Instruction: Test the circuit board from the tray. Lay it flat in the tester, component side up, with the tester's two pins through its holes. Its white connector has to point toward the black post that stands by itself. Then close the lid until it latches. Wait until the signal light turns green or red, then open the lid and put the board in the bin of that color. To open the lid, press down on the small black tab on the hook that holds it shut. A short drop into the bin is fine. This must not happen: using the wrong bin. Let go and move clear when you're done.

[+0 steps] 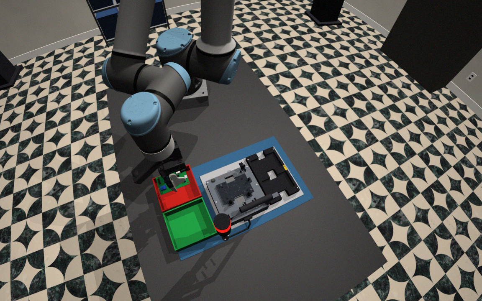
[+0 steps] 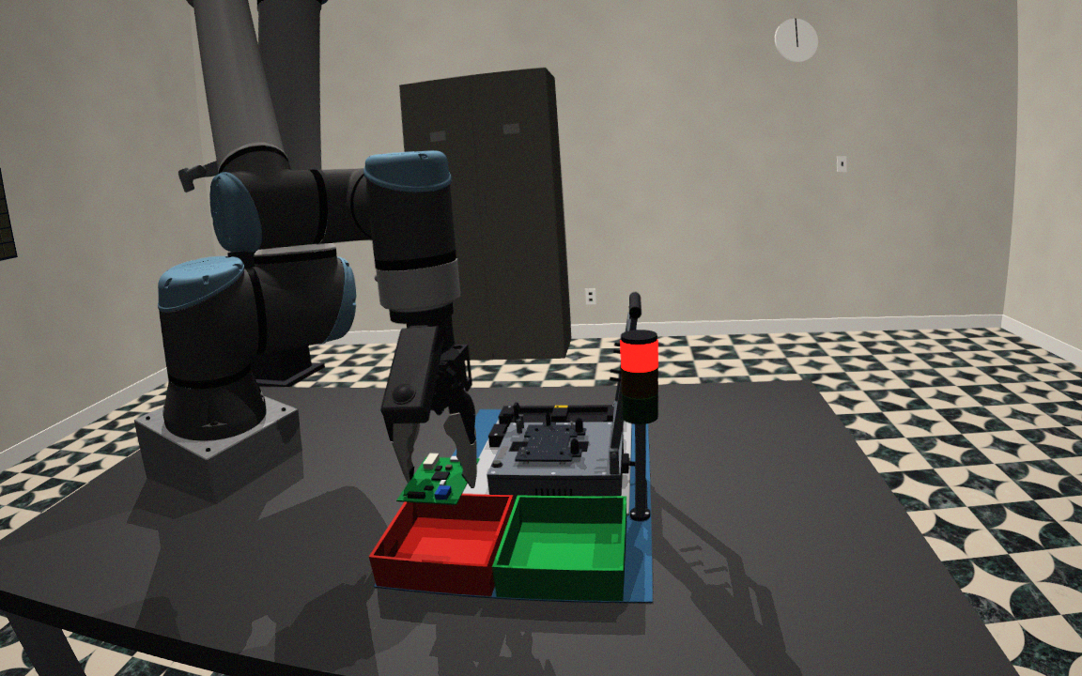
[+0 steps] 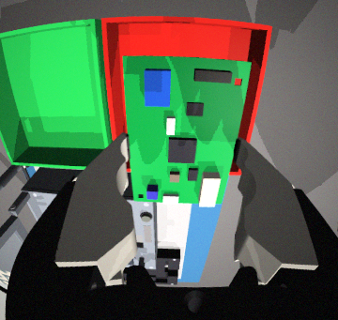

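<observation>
My gripper is shut on the green circuit board, one finger at each long edge. The board is level, component side up, above the red bin. In the wrist view its white connector is at the end toward the tester, and that end extends past the bin's inner wall. The signal light glows red. The tester holds no board, and its lid stands open.
The green bin is empty and adjoins the red bin. The black tray lies beyond the tester and is empty. The light's post rises beside the green bin, near the raised lid.
</observation>
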`<state>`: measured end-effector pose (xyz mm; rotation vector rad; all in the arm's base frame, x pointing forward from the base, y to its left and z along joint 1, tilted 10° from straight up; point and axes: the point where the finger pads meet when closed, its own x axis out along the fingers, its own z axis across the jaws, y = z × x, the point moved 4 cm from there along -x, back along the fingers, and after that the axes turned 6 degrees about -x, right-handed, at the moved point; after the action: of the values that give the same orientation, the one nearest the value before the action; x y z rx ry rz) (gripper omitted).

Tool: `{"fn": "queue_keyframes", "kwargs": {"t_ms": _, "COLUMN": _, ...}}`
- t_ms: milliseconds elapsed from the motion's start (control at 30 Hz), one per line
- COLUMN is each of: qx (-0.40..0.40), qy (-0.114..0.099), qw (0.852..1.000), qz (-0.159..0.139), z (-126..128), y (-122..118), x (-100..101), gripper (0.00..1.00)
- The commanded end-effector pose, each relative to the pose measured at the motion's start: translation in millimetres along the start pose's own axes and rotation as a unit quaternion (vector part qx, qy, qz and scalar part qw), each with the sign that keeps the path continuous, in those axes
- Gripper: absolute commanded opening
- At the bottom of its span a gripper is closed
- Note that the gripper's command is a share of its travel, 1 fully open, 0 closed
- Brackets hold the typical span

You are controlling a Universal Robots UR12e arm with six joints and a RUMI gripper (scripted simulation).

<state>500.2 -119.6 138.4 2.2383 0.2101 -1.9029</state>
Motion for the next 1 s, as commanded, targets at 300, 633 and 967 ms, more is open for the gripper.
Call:
{"fn": "queue_keyframes", "kwargs": {"t_ms": 300, "qx": -0.002, "qy": 0.0, "qw": 1.0, "qz": 0.0, "z": 3.1, "y": 2.3, "x": 2.1, "gripper": 0.39}}
{"fn": "queue_keyframes", "kwargs": {"t_ms": 633, "qx": -0.001, "qy": 0.0, "qw": 1.0, "qz": 0.0, "z": 3.1, "y": 2.3, "x": 2.1, "gripper": 0.39}}
{"fn": "queue_keyframes", "kwargs": {"t_ms": 967, "qx": -0.001, "qy": 0.0, "qw": 1.0, "qz": -0.001, "z": 3.6, "y": 1.6, "x": 5.8, "gripper": 0.39}}
